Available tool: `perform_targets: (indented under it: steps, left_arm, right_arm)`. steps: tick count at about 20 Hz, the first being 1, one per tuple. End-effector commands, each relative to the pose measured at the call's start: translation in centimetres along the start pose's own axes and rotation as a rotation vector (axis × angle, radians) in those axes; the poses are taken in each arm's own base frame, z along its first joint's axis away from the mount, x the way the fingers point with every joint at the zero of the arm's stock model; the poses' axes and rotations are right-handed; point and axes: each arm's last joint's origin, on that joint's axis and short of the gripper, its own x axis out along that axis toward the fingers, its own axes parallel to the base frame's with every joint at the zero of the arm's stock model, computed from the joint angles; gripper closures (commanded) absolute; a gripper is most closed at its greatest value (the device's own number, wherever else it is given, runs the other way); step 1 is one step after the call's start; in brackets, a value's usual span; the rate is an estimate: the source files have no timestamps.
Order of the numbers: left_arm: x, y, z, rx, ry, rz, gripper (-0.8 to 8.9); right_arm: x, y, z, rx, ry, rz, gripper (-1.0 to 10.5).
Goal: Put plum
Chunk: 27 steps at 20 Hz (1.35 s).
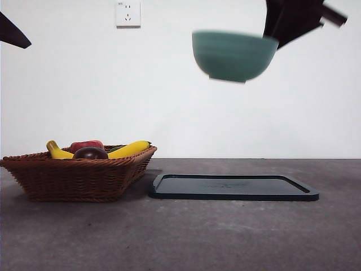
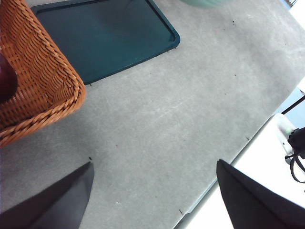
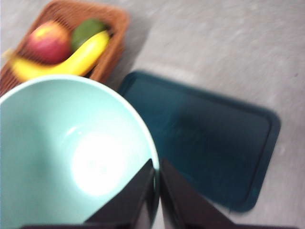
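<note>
At upper right the right gripper pinches the green bowl's rim, the left gripper's jaws spread, the plum in the wicker basket at lower left.

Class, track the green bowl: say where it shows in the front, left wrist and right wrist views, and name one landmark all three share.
Front view: the green bowl hangs high above the dark tray, held at its rim by the right pincer.
Left wrist view: only a sliver of its rim shows at the edge beyond the tray.
Right wrist view: it fills the near side, rim pinched between the jaws.
Shared landmark: the dark tray beside the wicker basket.
</note>
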Motion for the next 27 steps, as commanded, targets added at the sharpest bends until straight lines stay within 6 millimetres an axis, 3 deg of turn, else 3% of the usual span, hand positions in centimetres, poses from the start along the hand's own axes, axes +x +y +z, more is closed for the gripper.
perform_targets:
  steps: [1,4,16,27]
  left_arm:
    - [-0.2,-0.2,0.5,0.022,-0.017,-0.006,4.08]
    - [-0.2,-0.2,0.5,0.022,-0.017,-0.005,4.08]
    - [-0.2,-0.2,0.5,0.022,-0.017,-0.006,4.08]
    - [-0.2,-0.2,0.5,0.019,-0.011,-0.006,4.08]
  right_arm:
    - [-1.1,1.3,-0.8,-0.051,-0.006,0.031,9.4]
    - [-1.2,2.1,-2.9,-0.081,0.022,0.029,9.4]
    - [5.7,2.0,-11.4,-0.057,0.192,0.052,9.4]
    - [10.4,1.5,-13.3,-0.058,0.316,0.024,9.4]
